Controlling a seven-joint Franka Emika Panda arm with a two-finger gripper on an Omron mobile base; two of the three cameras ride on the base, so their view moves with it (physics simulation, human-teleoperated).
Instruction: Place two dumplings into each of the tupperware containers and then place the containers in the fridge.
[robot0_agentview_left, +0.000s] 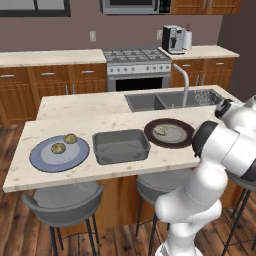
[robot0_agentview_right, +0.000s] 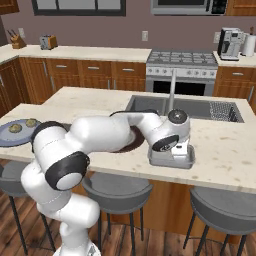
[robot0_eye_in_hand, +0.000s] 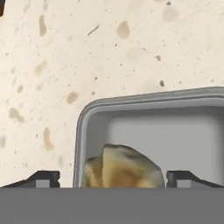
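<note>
My gripper (robot0_eye_in_hand: 113, 177) hangs open just above one tupperware container (robot0_agentview_right: 187, 161), its tips (robot0_eye_in_hand: 43, 177) standing on either side of a tan pleated dumpling (robot0_eye_in_hand: 122, 168) that lies in the tub's corner. A second grey tupperware container (robot0_agentview_left: 121, 146) sits empty in the middle of the counter. Left of it, two dumplings (robot0_agentview_left: 58, 148) (robot0_agentview_left: 70, 138) rest on the round blue plate (robot0_agentview_left: 42, 161). One more dumpling (robot0_agentview_left: 160, 131) lies on the dark brown plate (robot0_agentview_left: 181, 140). The fridge is out of view.
A double sink (robot0_agentview_left: 150, 101) with a tall faucet (robot0_agentview_left: 184, 75) lies behind the counter. Grey stools (robot0_agentview_left: 62, 197) stand below the front edge. My own arm (robot0_agentview_right: 100, 135) stretches over the counter, covering part of the brown plate (robot0_agentview_right: 134, 145).
</note>
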